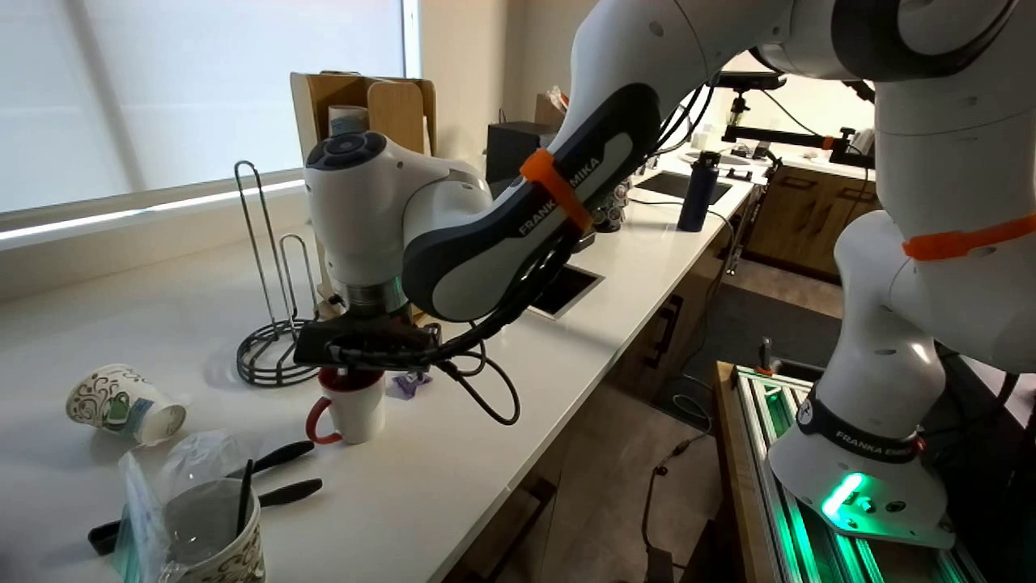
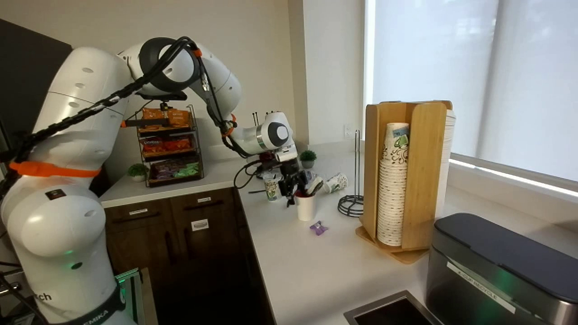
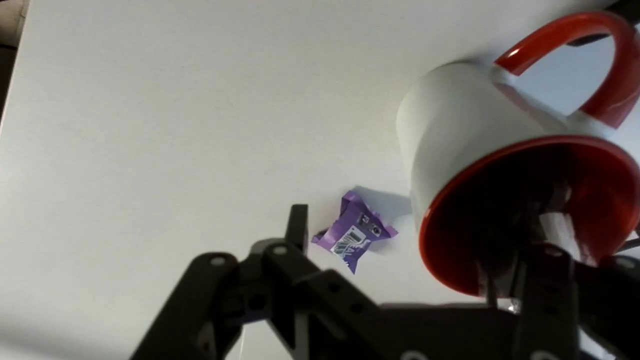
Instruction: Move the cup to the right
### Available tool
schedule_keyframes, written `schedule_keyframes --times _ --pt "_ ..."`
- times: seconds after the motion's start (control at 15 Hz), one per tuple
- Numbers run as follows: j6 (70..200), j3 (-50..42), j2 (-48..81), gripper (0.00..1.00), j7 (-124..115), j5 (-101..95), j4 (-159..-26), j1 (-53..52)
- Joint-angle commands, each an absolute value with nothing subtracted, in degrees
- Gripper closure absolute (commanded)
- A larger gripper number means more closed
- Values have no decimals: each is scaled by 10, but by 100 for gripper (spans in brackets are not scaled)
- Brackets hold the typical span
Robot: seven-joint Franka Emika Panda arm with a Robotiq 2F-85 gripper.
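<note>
While the jaws stand wide apart, empty, the mug (image 3: 470, 127) rests upright; grasp and rightward move presumably remain.

On the counter (image 1: 405, 506), the mug (image 1: 358, 413) is stood upright, with a packet (image 3: 355, 231) laid just beside it. A paper cup (image 1: 123, 402) is laid on its side near the wire stand (image 1: 279, 376); a second paper cup (image 1: 231, 559) is stood upright near two black handles (image 1: 293, 491). The rack (image 2: 424, 180), the bin (image 2: 492, 259) and the bottle (image 1: 698, 197) are also supported.

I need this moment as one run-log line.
mug: upright on counter, not gripped | fingers: open, one at mug mouth | purple packet: beside mug, apart
</note>
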State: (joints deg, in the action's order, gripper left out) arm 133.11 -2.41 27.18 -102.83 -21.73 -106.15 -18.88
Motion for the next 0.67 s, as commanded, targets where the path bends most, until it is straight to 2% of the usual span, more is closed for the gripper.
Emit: schedule_keyframes --times 0.0,0.4,0.47,0.6 --pt "1320 -27 285 48 -1048 -228 -1049 -197" --pt "1325 -28 288 94 -1046 -230 -1045 -200" --pt "1327 -29 287 99 -1046 -231 -1046 -200" --pt "1330 -29 282 100 -1045 -234 -1046 -200"
